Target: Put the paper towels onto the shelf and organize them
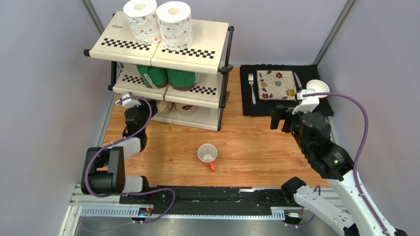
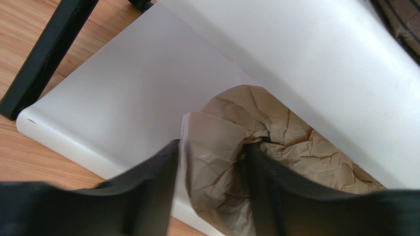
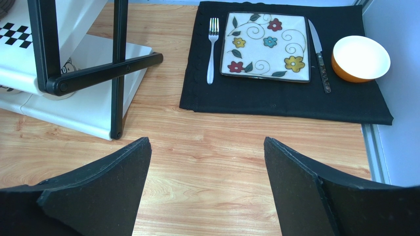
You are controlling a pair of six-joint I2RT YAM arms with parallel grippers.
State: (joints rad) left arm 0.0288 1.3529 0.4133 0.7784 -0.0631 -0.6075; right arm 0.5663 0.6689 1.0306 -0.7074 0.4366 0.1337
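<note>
TOP: shelf (image 1: pixel 209 53) carries floral rolls (image 1: pixel 175 24) top tier, green rolls (image 1: pixel 181 77) middle, tan rolls (image 1: pixel 186 107) bottom, sorted by kind; bench (image 1: pixel 256 145) open around mug (image 1: pixel 207 153) | LEFT WRIST: left pincer (image 2: pixel 212 147) part-open astride tan roll (image 2: pixel 222 132) under tier edge, grip cannot be told | RIGHT WRIST: right pincer (image 3: pixel 207 142) wide, empty, clear of shelf

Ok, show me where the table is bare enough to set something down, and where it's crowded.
Bare wood lies in the strip between the shelf and the black placemat, and in the wide stretch in front of both, all round the mug. Crowded: every shelf tier holds two rolls, and the placemat carries fork, plate, knife and bowl.
</note>
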